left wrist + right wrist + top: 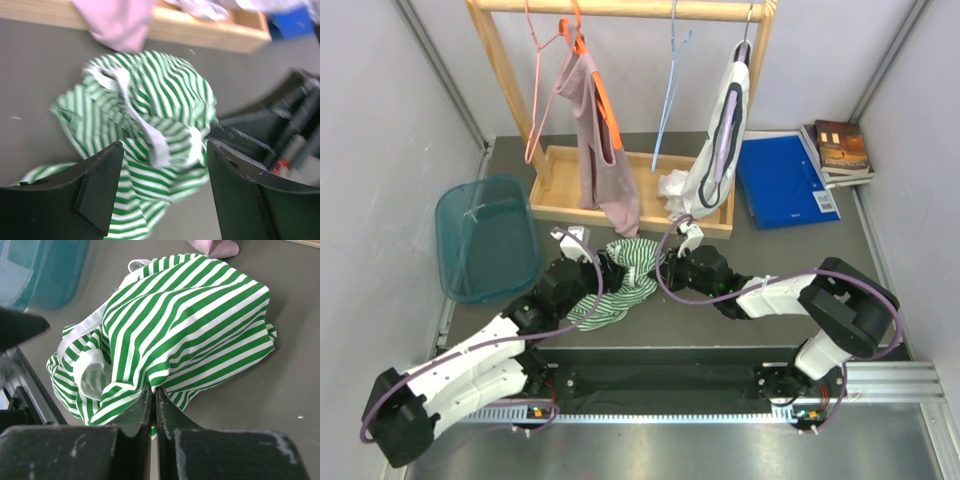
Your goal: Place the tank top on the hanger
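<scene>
The green-and-white striped tank top [620, 280] lies bunched on the grey table between my two grippers. My right gripper [154, 390] is shut on a fold of its edge; the striped tank top [190, 325] spreads out ahead of the jaws. My left gripper [162, 172] is open, its jaws wide apart just over the near side of the tank top [150, 115], with a white-edged strap [145, 130] between them. The light-blue wire hanger [670, 90] hangs empty on the wooden rail at the back.
A wooden rack [620, 195] holds a mauve-pink top [605, 150] on an orange hanger, a pink wire hanger [538, 90] and a white top [720, 140]. A teal basket [485, 240] sits left. A blue folder [782, 180] and books [842, 150] lie at the back right.
</scene>
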You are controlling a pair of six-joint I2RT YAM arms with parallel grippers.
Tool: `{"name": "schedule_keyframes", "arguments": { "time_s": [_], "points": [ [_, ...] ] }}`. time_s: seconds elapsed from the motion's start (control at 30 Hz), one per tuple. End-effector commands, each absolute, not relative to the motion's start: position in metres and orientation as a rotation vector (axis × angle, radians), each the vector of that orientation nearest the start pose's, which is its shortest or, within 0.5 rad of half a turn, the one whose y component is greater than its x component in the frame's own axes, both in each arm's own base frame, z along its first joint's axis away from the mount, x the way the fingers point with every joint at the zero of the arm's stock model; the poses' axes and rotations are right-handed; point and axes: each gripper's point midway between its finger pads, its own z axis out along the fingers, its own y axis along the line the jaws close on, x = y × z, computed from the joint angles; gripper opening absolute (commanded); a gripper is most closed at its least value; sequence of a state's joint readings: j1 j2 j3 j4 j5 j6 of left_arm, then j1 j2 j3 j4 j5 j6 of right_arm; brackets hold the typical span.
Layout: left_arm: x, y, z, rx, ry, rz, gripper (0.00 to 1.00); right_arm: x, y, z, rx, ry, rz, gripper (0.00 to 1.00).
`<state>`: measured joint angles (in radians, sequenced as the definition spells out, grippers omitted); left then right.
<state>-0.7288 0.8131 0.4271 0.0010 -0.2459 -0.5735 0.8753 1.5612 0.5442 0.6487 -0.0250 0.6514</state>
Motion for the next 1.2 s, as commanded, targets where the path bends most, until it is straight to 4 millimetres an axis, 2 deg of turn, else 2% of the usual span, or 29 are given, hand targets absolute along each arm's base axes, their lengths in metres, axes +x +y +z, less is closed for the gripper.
{"name": "schedule_keyframes", "arguments": {
  "time_s": [0.0,0.2,0.3,0.43,0.67,0.7,0.73,0.8,0.83,0.87,0.93,0.97,1.03,1.07,1.1,1.17],
  "points": [
    [0.219,-0.216,0.130,0.078,2.018,-0.836,0.73,0.245,0.356,0.095,-0.255,2.030,1.066,0.00],
    [0.230,-0.232,0.109,0.096,2.086,-0.825,0.71,0.241,0.352,0.091,-0.253,2.047,1.065,0.00],
    [0.240,-0.239,0.111,0.087,2.072,-0.831,0.58,0.241,0.348,0.092,-0.245,2.045,1.056,0.00],
    [0.253,-0.239,0.121,0.051,2.033,-0.797,0.53,0.240,0.346,0.093,-0.248,2.044,1.047,0.00],
    [0.267,-0.234,0.142,0.048,1.975,-0.730,0.27,0.240,0.343,0.093,-0.256,2.049,1.031,0.00],
    [0.268,-0.234,0.144,0.053,1.973,-0.722,0.16,0.240,0.343,0.095,-0.256,2.045,1.031,0.00],
    [0.269,-0.232,0.147,0.054,1.969,-0.712,0.11,0.240,0.343,0.095,-0.258,2.047,1.025,0.00],
    [0.274,-0.221,0.156,0.026,1.966,-0.638,0.01,0.240,0.340,0.096,-0.254,2.056,1.006,0.00],
    [0.276,-0.215,0.162,0.012,1.963,-0.600,0.00,0.244,0.337,0.098,-0.246,2.051,0.975,0.00],
    [0.279,-0.207,0.179,-0.007,1.933,-0.562,0.00,0.247,0.331,0.096,-0.236,2.066,0.928,0.00],
    [0.283,-0.196,0.198,0.005,1.884,-0.499,0.00,0.252,0.325,0.105,-0.241,2.046,0.875,0.00],
    [0.285,-0.191,0.221,-0.005,1.829,-0.495,0.00,0.254,0.316,0.102,-0.231,2.061,0.814,0.00],
    [0.290,-0.180,0.244,0.016,1.772,-0.422,0.00,0.259,0.309,0.117,-0.233,2.030,0.772,0.00],
    [0.291,-0.175,0.259,0.014,1.756,-0.394,0.00,0.261,0.300,0.115,-0.223,2.046,0.714,0.00],
    [0.293,-0.167,0.264,0.016,1.750,-0.332,0.00,0.262,0.296,0.127,-0.206,2.022,0.707,0.00],
    [0.298,-0.160,0.283,0.021,1.710,-0.280,0.00,0.265,0.280,0.132,-0.165,2.015,0.629,0.00]
  ]
}}
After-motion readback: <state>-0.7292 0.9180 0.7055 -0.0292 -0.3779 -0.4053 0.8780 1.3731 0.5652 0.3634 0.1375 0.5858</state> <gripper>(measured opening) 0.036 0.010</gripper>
